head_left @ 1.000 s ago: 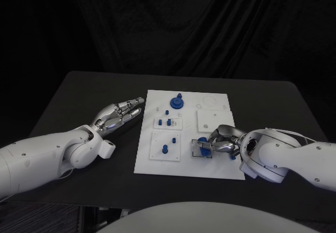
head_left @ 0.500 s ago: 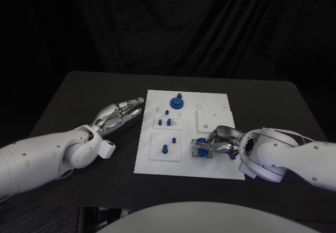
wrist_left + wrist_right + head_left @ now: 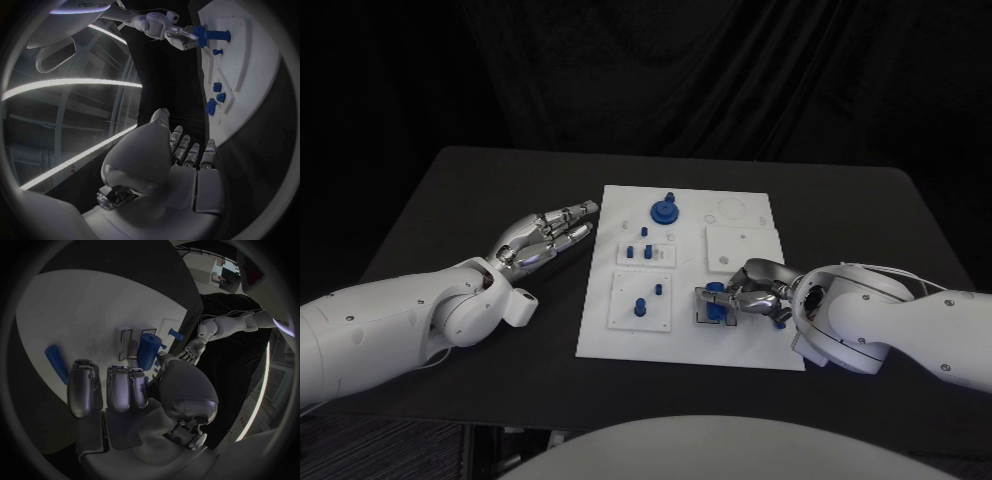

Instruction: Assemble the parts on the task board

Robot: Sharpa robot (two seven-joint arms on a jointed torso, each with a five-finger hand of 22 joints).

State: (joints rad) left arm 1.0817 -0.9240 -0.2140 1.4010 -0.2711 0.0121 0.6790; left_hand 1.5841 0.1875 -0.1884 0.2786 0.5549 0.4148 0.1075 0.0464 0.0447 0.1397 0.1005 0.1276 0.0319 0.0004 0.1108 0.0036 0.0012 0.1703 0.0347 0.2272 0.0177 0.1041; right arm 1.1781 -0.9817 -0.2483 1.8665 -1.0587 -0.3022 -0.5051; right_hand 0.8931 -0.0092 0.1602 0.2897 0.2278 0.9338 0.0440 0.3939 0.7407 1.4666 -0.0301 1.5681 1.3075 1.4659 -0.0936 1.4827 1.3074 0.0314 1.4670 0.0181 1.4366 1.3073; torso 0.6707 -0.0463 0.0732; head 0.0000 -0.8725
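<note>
The white task board (image 3: pixel 678 345) lies in the middle of the black table. My right hand (image 3: pixel 759 290) rests over the board's near right part and pinches a level blue cylinder (image 3: pixel 717 301) (image 3: pixel 148 350) between thumb and fingers. The cylinder is held on its side at a black-outlined square on the board. Beside the fingers (image 3: pixel 107 385) another blue piece (image 3: pixel 55 362) lies flat on the board. My left hand (image 3: pixel 548 236) (image 3: pixel 184 150) hovers over the table just left of the board, fingers stretched out and apart, holding nothing. In the left wrist view my right hand (image 3: pixel 167 31) shows with the blue cylinder (image 3: pixel 212 35).
A blue round piece with a knob (image 3: pixel 665 210) stands at the board's far side. Small blue pegs (image 3: pixel 643 250) sit in a raised white block, and more pegs (image 3: pixel 643 301) in the block nearer me. A plain white square block (image 3: pixel 740 245) lies behind my right hand.
My right hand has edged slightly left with the blue cylinder. The left hand has not moved.
</note>
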